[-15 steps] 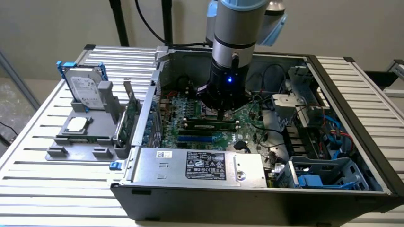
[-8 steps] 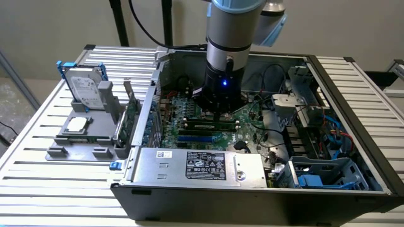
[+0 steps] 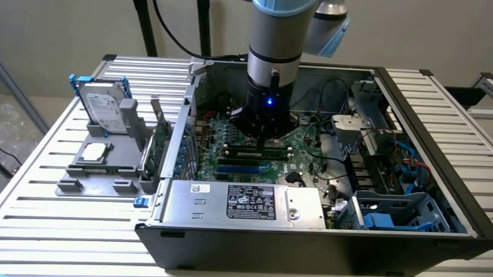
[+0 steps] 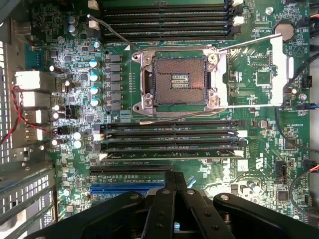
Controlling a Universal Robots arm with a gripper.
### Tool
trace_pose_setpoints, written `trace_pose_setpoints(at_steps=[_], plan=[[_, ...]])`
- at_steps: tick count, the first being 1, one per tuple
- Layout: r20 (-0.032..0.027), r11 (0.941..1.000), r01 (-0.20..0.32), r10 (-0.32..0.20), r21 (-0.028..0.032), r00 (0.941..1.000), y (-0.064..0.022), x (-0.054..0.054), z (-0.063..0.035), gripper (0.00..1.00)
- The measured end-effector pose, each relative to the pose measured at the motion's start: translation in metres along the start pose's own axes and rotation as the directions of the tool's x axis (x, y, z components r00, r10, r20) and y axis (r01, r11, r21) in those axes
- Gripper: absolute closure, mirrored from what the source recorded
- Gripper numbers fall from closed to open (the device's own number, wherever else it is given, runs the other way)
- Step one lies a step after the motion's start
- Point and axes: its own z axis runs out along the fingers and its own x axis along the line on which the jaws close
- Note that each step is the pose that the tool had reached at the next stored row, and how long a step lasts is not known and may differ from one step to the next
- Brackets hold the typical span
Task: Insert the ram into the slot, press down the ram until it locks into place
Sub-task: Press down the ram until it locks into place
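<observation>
At the exterior view's left, a grey fixture (image 3: 100, 167) sits on the slatted table (image 3: 46, 231). It carries a hard drive (image 3: 104, 112) in a blue bracket and a small square chip (image 3: 94, 152). On the fixture's edge nearest the case, a thin green board stands upright. It appears to be an expansion card, just beside the outer wall of the open computer case (image 3: 308, 245) and well apart from the gripper.

Further right, inside the case, the arm reaches straight down over the motherboard (image 3: 208, 167). The gripper (image 3: 266, 137) hangs just above the parallel black memory sockets, with the slot (image 3: 246, 153) directly beneath it. A silver power supply (image 3: 246, 202) lies along the near side of the case. Loose cables and a blue-grey drive cage (image 3: 400, 213) fill the exterior view's right.

In the wrist view, the gripper (image 4: 174, 181) has its black fingers (image 4: 159, 209) pressed together at the tips, with nothing visible between them. The tips sit over the blue socket (image 4: 127, 189), and the slot (image 4: 169, 144) is one of four alike rows just past it. Beyond those rows is the open processor socket (image 4: 179, 82), and a second bank of memory sockets (image 4: 167, 20) lies further on. Whether any of these rows already holds a stick cannot be told.
</observation>
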Motion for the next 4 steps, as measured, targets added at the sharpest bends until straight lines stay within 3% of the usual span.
trace_pose_setpoints(at_steps=[4], plan=[[0.0, 1.0, 0.0, 0.0, 0.0, 1.0, 0.0, 0.0, 0.0, 0.89]])
